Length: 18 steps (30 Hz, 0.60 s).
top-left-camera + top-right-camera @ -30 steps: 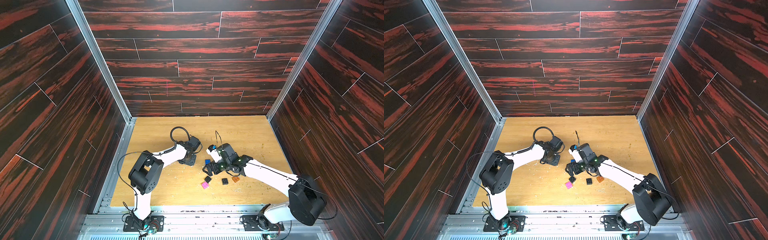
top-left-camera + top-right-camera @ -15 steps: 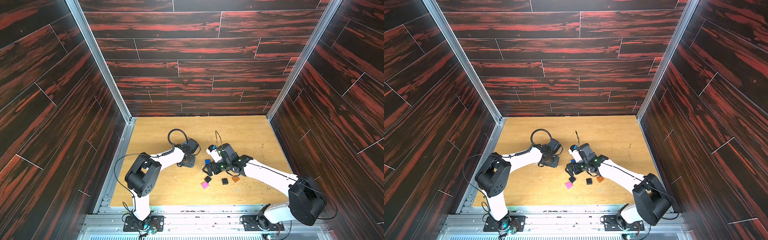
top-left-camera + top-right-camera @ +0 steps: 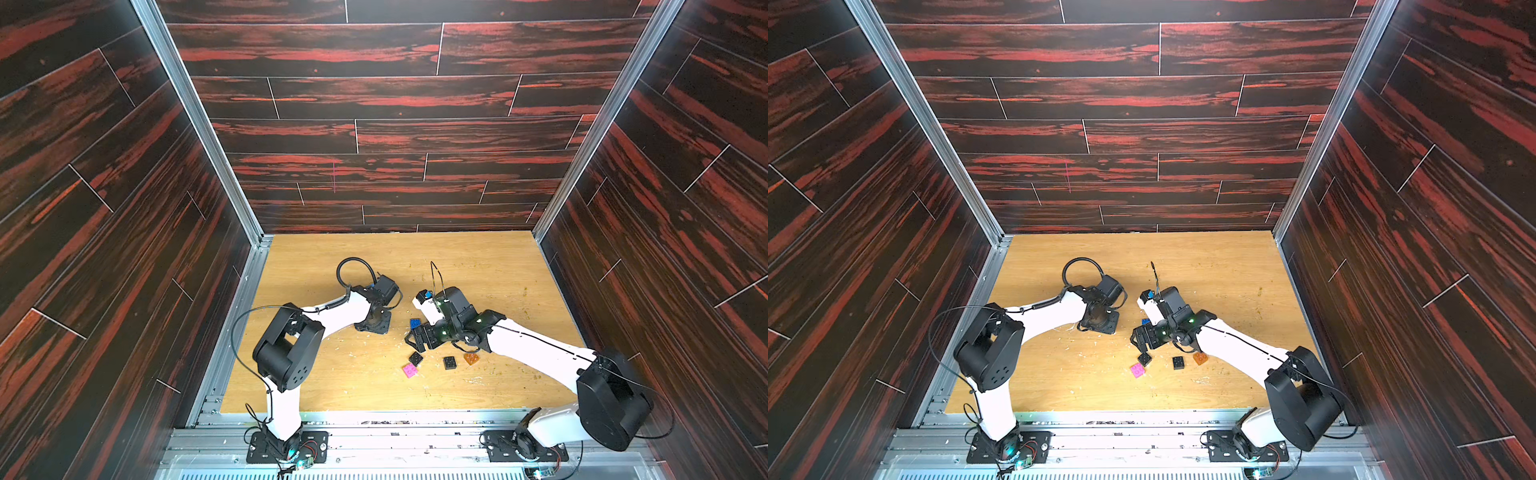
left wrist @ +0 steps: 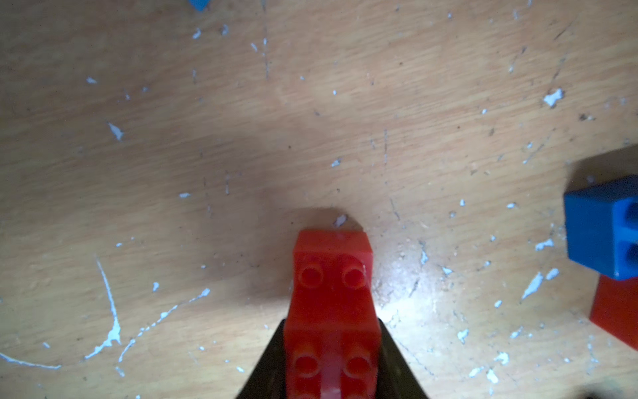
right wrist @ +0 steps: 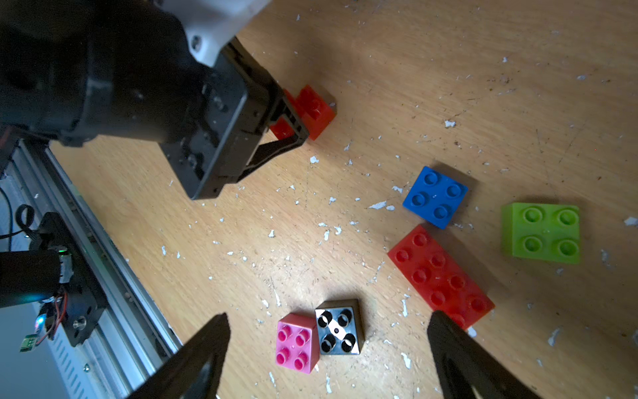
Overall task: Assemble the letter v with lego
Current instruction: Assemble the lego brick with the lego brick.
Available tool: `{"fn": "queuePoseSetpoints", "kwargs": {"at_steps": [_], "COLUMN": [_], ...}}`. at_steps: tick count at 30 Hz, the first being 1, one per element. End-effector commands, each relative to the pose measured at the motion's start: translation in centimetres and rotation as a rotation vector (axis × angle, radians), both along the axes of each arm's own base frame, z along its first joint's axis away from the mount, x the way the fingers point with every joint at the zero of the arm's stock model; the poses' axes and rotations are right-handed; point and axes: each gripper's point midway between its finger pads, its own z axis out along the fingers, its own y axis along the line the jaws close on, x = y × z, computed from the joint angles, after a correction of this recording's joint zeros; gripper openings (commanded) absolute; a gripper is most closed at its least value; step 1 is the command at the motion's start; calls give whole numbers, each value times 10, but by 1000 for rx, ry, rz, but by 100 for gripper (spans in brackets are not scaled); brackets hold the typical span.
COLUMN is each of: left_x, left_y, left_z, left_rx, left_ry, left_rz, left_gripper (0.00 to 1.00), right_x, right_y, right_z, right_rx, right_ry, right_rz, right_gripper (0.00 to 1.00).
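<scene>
Red brick (image 4: 333, 262) sits clamped in the left pincer (image 4: 331, 345), down at the table (image 4: 310, 103), apparently for placement; right pincer (image 5: 328, 316) hangs wide open and empty above pink brick (image 5: 297, 342) and black brick (image 5: 340, 328).

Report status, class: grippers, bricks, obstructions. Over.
Left gripper shut on red brick. Right gripper open, aimed at pink brick and black brick. Blue brick, green brick loose; no V yet. Nothing blocking either gripper.

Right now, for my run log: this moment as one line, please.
left gripper: shut on red brick | right gripper: open near pink brick, black brick | V: not built
</scene>
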Motion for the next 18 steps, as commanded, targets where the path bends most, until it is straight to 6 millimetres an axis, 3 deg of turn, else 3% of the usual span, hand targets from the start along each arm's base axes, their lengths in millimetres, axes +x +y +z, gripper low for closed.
{"fn": "queuePoseSetpoints", "kwargs": {"at_steps": [1, 18], "left_x": [-35, -38], "left_y": [18, 13], "left_z": [-32, -41], "left_rx": [104, 83], "left_ry": [186, 251], "left_rz": [-31, -34], "left_gripper": [33, 33], "right_x": [-7, -9], "right_y": [0, -1], "right_z": [-10, -12], "right_rx": [-16, -18], "right_ry": [34, 41], "right_rz": [13, 15], "right_gripper": [93, 93]}}
